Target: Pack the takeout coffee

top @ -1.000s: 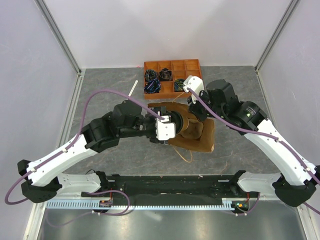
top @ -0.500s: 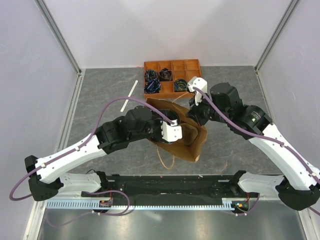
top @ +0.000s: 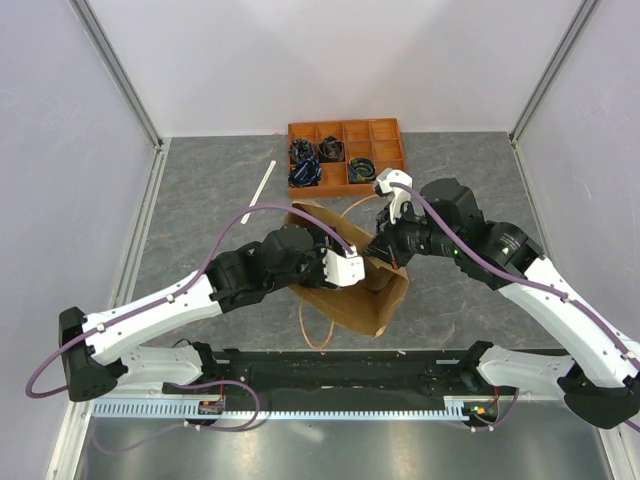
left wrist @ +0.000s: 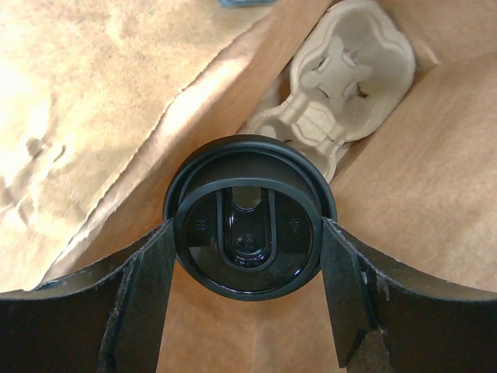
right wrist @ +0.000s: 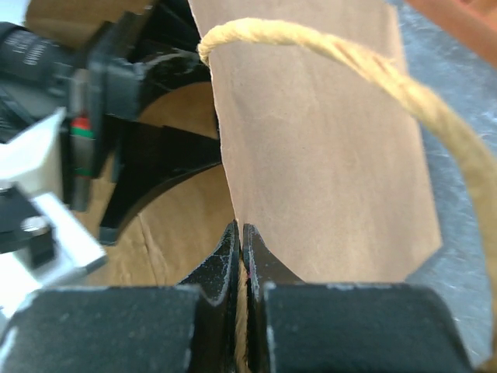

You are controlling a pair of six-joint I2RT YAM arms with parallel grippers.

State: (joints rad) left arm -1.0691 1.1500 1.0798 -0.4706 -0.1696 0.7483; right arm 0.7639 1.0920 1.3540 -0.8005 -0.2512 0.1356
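My left gripper (left wrist: 247, 272) is shut on the takeout coffee; only its round black lid (left wrist: 247, 221) shows, between my two fingers, inside the mouth of the brown paper bag (top: 352, 300). A tan moulded cup carrier (left wrist: 342, 85) lies deeper in the bag, beyond the cup. My right gripper (right wrist: 241, 233) is shut on the bag's rim (right wrist: 311, 155) beside its twine handle (right wrist: 373, 78) and holds the bag open. In the top view the left gripper (top: 350, 268) reaches into the bag and the right gripper (top: 385, 250) is at its upper edge.
An orange compartment tray (top: 346, 152) with dark cable bundles stands at the back. A white stick (top: 263, 179) lies to its left. A loose handle loop (top: 318, 320) of the bag hangs toward the near edge. Grey walls enclose the table.
The right gripper has shifted toward the near edge. The left gripper with the cup has gone deeper into the bag's mouth. The right gripper still holds the rim.
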